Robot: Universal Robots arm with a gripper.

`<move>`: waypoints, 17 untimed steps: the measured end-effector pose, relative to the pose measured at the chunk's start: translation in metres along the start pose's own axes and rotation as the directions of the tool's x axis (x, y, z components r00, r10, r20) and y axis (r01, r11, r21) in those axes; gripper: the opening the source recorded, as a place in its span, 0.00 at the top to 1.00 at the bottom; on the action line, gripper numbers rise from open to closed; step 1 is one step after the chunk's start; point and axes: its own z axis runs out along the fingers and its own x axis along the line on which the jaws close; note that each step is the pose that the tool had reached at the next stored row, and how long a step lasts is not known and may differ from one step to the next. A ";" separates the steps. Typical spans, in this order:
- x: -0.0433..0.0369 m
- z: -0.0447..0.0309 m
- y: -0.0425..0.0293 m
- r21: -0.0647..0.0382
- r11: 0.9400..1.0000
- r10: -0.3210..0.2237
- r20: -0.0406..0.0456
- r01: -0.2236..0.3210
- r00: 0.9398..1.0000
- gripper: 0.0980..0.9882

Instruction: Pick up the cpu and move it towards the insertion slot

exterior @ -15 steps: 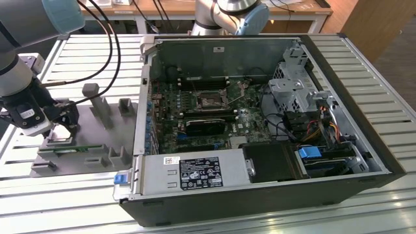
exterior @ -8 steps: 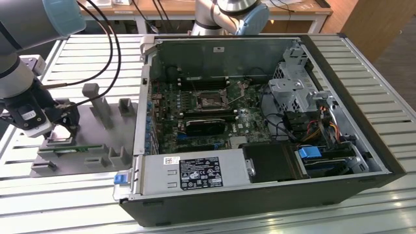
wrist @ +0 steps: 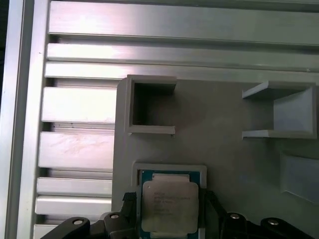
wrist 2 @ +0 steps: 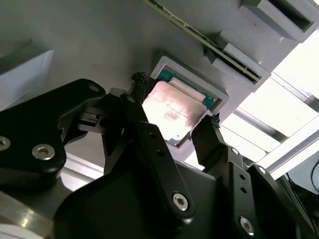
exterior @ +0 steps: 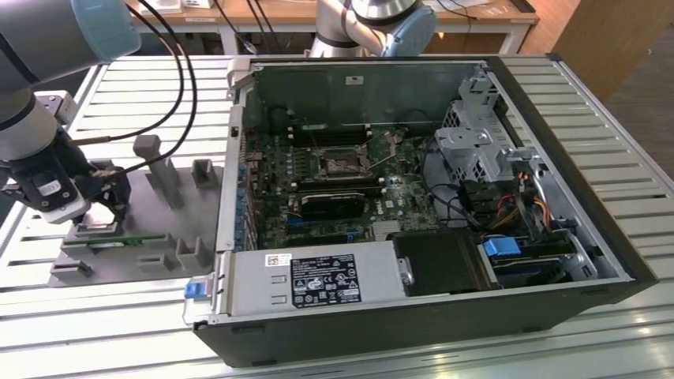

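Note:
The cpu, a flat square chip with a silvery top and green rim, sits at a square recess of the grey plastic fixture. My gripper is down over it, one black fingertip at each side of the chip, open. In the first wrist view the cpu lies between the two fingers of the gripper. In the exterior view the gripper is at the fixture's left end, far to the left of the insertion slot on the motherboard inside the open computer case.
The open computer case stands on the exterior view's right, with its wall between fixture and motherboard. A thin green memory strip lies on the fixture beside upright grey posts. The slatted metal table runs underneath. Black cables hang from the arm.

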 end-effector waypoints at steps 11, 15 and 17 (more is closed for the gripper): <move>0.0000 0.0000 0.0011 0.000 1.000 0.000 0.000 0.000 1.000 0.50; -0.0001 0.0001 0.0014 0.000 1.000 0.000 0.000 0.000 1.000 0.50; -0.0001 -0.0005 0.0015 0.000 1.000 0.000 0.000 0.000 1.000 0.50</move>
